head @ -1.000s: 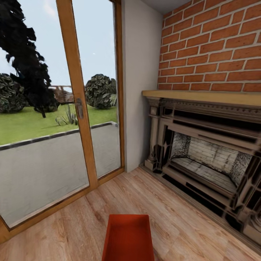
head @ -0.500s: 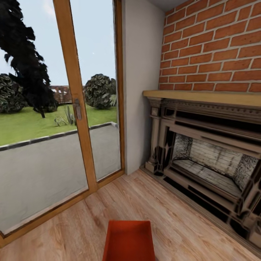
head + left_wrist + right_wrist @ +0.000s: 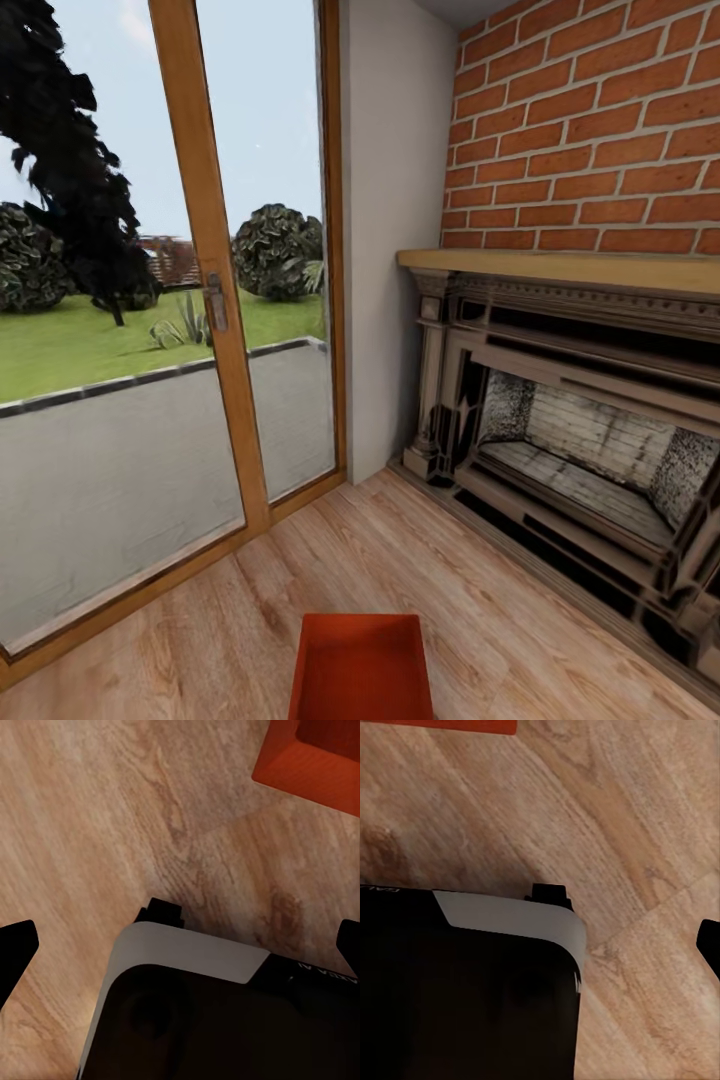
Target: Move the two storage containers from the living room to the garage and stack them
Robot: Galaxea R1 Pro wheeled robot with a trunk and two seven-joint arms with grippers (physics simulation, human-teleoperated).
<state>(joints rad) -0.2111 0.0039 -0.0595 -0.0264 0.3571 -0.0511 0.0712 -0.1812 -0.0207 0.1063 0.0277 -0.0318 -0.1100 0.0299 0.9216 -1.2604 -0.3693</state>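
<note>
Storage containers are the business here, and one red-orange container [image 3: 361, 667] sits low in the head view, straight ahead of the robot, on the light wood plank floor [image 3: 230, 640] of the living room; a corner of it also shows in the left wrist view. Going by size, the sliding glass door [image 3: 165, 330] with its wooden frame takes up the left of the scene, giving onto lawn and shrubs, the red brick wall [image 3: 590, 130] rises at right, and under it stands the fireplace [image 3: 570, 440] with its pale mantel. Both wrist views look down on plank floor and the robot's own dark base. The left gripper [image 3: 180, 945] has its jaws wide apart, a black tip at each edge; the right jaws I cannot judge. My reading is an approach-to-pick step, nothing yet carried. Next calls for lowering both arms either side of the bin.
</note>
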